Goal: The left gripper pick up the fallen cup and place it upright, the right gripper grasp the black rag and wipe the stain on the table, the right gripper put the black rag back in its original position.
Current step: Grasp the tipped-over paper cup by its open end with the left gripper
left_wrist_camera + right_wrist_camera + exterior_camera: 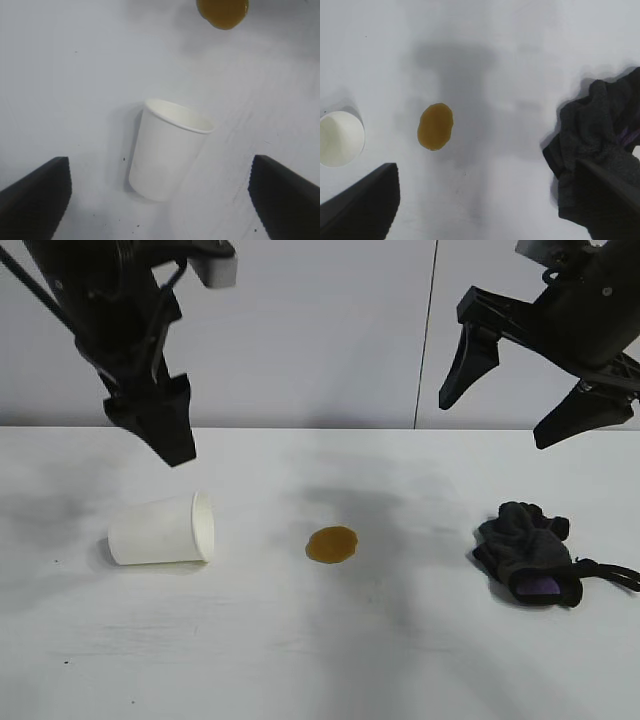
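Note:
The white paper cup (pixel 160 530) lies on its side on the table (pixel 320 660) at the left, rim towards the stain (pixel 331 544), an orange-brown spot mid-table. My left gripper (pixel 160 435) hangs open above the cup without touching it. In the left wrist view the cup (pixel 170 150) lies between and beyond the spread jaws of the left gripper (pixel 159 175), with the stain (pixel 222 12) farther off. The black rag (pixel 530 552) sits at the right. My right gripper (pixel 494 425) hovers open high above it. The right wrist view shows the right gripper (pixel 486 170) empty, the rag (pixel 605 130) by one jaw, the stain (pixel 435 126) and the cup (pixel 339 138).
A grey wall with a vertical seam (pixel 430 330) stands behind the table. The rag's thin loop strap (pixel 615 575) trails towards the right edge of the exterior view. Bare tabletop lies in front of all three objects.

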You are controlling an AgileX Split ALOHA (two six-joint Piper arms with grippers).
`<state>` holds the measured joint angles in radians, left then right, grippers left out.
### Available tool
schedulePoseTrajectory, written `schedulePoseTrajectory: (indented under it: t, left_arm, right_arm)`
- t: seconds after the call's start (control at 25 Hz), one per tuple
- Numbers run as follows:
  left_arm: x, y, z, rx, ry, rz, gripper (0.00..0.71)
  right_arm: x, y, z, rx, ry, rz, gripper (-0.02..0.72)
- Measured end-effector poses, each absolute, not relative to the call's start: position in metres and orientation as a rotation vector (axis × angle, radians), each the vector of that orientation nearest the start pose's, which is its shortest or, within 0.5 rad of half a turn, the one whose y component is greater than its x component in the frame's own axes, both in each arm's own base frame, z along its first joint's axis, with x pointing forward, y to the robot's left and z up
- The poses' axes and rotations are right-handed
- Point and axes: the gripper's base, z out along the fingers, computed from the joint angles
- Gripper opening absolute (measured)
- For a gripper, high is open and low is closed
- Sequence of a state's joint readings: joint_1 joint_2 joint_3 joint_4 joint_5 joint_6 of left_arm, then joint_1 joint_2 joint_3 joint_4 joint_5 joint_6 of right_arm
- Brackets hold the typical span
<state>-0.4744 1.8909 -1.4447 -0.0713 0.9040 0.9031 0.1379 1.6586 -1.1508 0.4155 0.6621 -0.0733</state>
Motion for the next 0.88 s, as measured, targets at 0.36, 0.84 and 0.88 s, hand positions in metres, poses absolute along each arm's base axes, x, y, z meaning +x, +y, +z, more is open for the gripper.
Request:
schedulePoseTrajectory:
  t: [0.36, 0.84, 0.88]
  left_arm:
    - [0.358, -0.191, 0.182, 1.912, 2.119, 0.034, 0.694]
    - [0.350, -0.186, 0.153, 1.878, 2.062, 0.075, 0.694]
    - [0.350, -0.186, 0.152, 1.873, 2.049, 0.084, 0.694]
  right_arm:
    - [0.339, 0.069, 0.242, 0.063, 2.635, 0.458, 0.651]
    - [0.339, 0.069, 0.242, 0.055, 2.635, 0.454, 0.651]
    - [0.339, 0.069, 0.242, 0.053, 2.635, 0.454, 0.651]
